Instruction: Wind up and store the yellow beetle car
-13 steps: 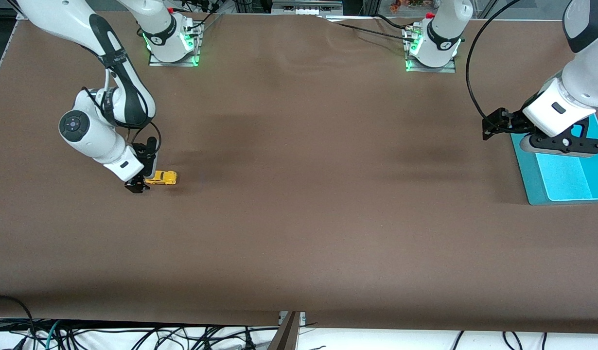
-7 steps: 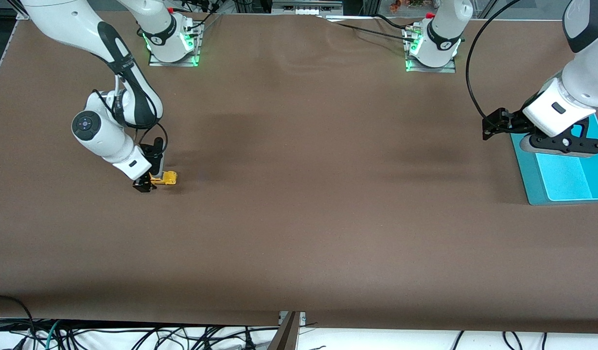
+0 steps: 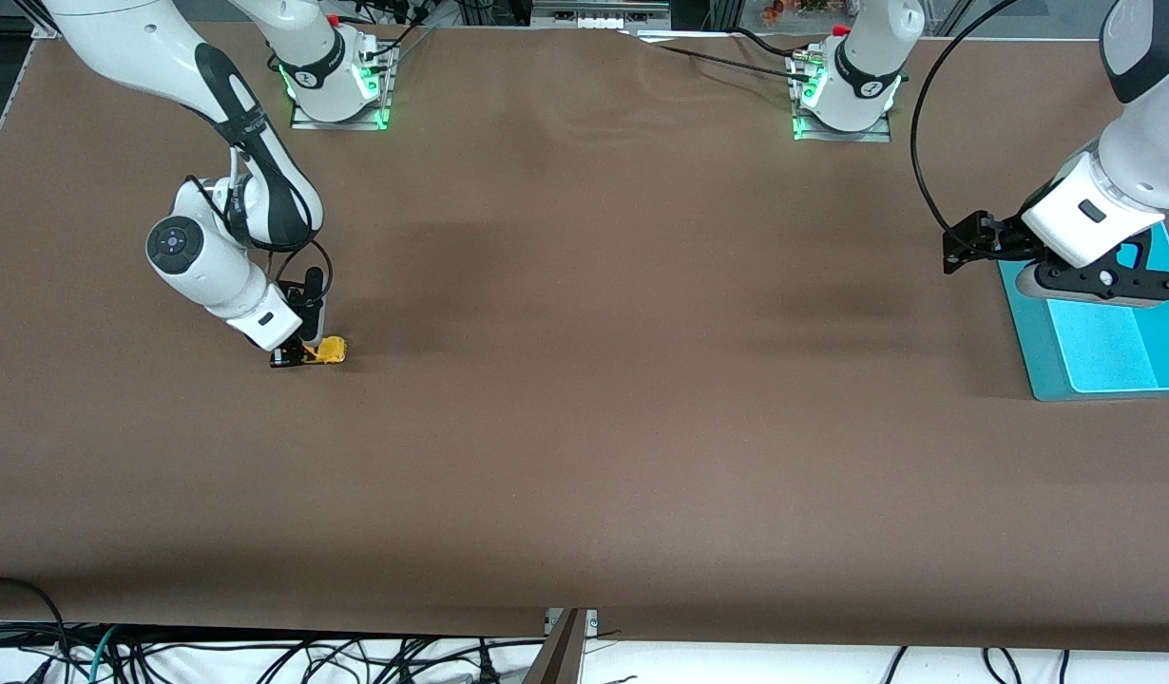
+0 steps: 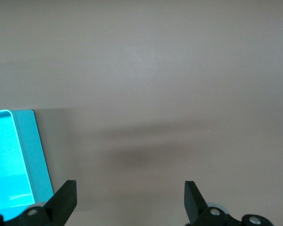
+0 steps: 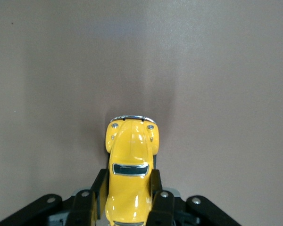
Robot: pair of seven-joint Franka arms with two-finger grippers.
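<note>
The yellow beetle car [image 3: 329, 351] stands on the brown table toward the right arm's end. My right gripper [image 3: 295, 358] is down at table level, shut on the car's rear half. In the right wrist view the car [image 5: 131, 165] sits between the two black fingers [image 5: 98, 188], which press its sides, its nose pointing away from the wrist. My left gripper [image 3: 965, 249] is open and empty, hovering over the table beside the teal tray [image 3: 1045, 366]. In the left wrist view the left gripper [image 4: 129, 200] shows only bare table between its fingertips.
The teal tray with a lighter inner basin stands at the left arm's end; its corner shows in the left wrist view [image 4: 35, 155]. The arm bases [image 3: 337, 90] stand along the table's edge farthest from the front camera. Cables hang below the edge nearest it.
My right gripper has slid along the car toward its nose and lowered, closing on its sides. The car has stayed in place. The left arm has not moved.
</note>
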